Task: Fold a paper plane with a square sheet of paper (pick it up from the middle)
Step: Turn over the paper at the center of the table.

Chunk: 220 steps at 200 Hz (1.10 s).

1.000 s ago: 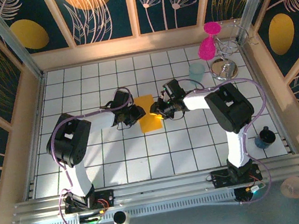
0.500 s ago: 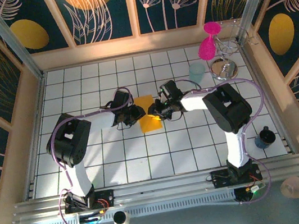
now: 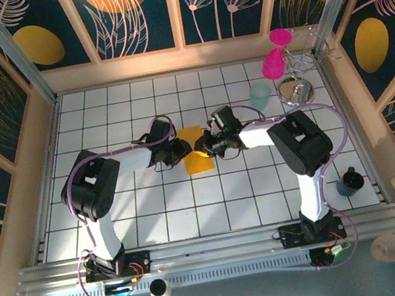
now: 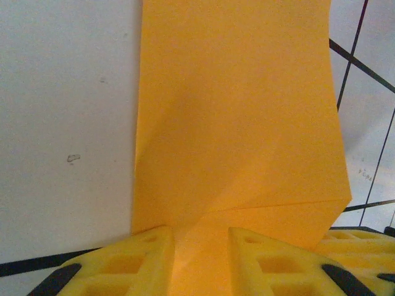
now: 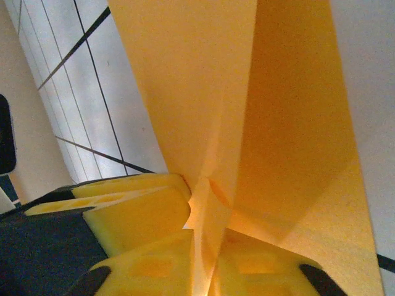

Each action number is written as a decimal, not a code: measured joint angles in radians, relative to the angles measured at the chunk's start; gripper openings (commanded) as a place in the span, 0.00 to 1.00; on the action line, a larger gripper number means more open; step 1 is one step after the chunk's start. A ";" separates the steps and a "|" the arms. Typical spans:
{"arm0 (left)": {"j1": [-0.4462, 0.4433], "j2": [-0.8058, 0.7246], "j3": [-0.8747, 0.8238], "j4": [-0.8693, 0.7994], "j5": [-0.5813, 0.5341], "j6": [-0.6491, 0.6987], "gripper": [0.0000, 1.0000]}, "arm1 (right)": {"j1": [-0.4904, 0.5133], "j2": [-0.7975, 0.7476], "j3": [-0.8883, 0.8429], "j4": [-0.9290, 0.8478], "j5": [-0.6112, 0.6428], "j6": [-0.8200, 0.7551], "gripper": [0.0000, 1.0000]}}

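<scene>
Orange-yellow paper sheet partly folded, one flap raised.

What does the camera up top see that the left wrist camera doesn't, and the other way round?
Up top you see the whole left arm and right arm, the left tool and right tool meeting at the orange paper, plus a teal cup and a dark blue cup. The left wrist camera gets close: the left tool's yellow fingers with paper running between them, and a slanted crease across the sheet. Both show the orange paper on the white tiled table.
</scene>
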 measured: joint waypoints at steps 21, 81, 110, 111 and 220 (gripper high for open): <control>0.005 -0.018 -0.009 0.001 0.000 -0.011 0.37 | -0.001 0.000 -0.008 0.016 0.000 0.011 0.06; 0.080 -0.220 -0.160 0.077 -0.034 -0.058 0.77 | -0.024 -0.034 -0.056 0.121 -0.002 0.002 0.02; 0.105 -0.315 -0.208 0.151 -0.018 -0.069 0.95 | -0.084 -0.106 -0.071 0.218 -0.042 -0.012 0.02; 0.105 -0.317 -0.210 0.154 -0.016 -0.069 0.95 | -0.087 -0.110 -0.071 0.224 -0.046 -0.012 0.02; 0.105 -0.325 -0.308 0.750 0.321 -0.328 0.78 | -0.126 -0.193 -0.119 0.626 -0.272 0.167 0.03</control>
